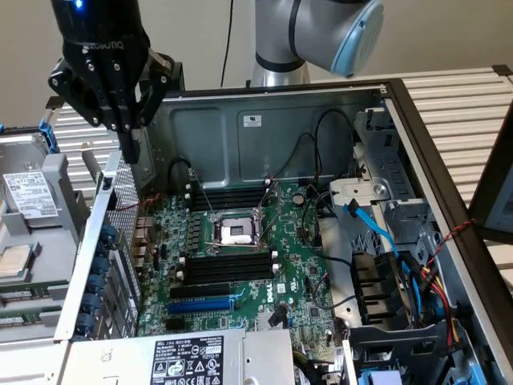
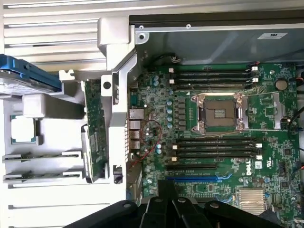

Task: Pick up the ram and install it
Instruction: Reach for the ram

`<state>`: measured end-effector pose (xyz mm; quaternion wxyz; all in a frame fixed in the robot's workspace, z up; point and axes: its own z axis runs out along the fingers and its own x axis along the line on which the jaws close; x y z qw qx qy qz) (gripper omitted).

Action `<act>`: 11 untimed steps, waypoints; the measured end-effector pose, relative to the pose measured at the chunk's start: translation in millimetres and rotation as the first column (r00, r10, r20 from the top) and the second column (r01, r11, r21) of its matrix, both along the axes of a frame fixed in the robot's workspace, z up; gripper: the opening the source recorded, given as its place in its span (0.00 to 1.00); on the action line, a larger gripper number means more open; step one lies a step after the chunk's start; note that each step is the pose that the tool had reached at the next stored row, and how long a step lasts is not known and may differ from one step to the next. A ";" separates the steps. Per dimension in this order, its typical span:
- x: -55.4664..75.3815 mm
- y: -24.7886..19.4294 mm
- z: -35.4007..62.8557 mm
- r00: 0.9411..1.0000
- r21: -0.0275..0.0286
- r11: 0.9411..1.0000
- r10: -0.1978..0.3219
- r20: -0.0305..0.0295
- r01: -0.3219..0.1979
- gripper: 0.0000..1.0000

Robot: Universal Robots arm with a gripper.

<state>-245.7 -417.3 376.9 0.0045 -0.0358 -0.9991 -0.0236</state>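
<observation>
Currently the gripper is hovering shut and empty over the edge of the computer case.
Its fingers are pressing together with nothing between them. It is hanging above the case's perforated wall on the exterior view's left, high over the motherboard. An expansion card is resting outside the case in the grey tray, lying lengthwise along the tray edge just beside the case wall and apart from the gripper. Two green ram sticks are sitting in slots nearer the tray's middle, close to a loose processor chip. On the motherboard, the black memory slots are running along both sides of the processor socket.
</observation>
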 end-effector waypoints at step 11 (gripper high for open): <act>-45.8 -8.3 -1.6 0.999 0.000 1.000 0.000 -0.040 0.000 0.10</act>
